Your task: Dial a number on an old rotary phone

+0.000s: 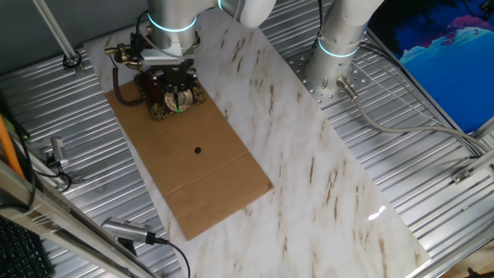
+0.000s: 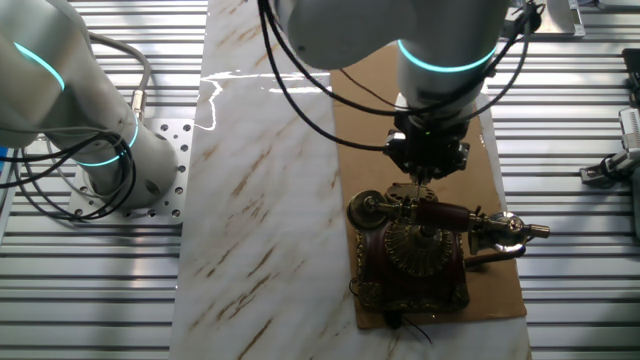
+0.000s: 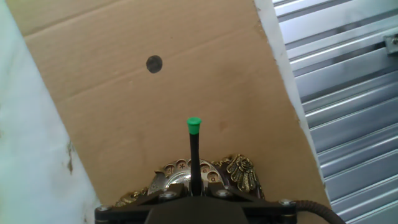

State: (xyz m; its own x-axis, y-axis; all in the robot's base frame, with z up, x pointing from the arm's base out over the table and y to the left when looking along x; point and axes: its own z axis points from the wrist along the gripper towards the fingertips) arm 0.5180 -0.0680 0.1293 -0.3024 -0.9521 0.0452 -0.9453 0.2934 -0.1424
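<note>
The old rotary phone (image 1: 164,99) stands on a brown cardboard sheet (image 1: 201,170), dark red-brown with gold trim. Its handset (image 2: 450,214) lies across the cradle above the round dial (image 2: 417,245). My gripper (image 2: 428,160) hangs right over the phone, shut on a thin black stick (image 3: 194,158) with a green tip (image 3: 194,126). In the hand view the stick points out past the dial's rim (image 3: 205,174) over the cardboard, and most of the phone is hidden below the frame edge. I cannot tell whether the tip touches the dial.
A small black dot (image 3: 153,63) marks the cardboard beyond the phone. The cardboard lies on a white marble board (image 1: 309,177) ringed by ribbed metal. A second arm's base (image 1: 340,46) stands at the board's edge. Cables and clamps (image 1: 58,158) sit at the side.
</note>
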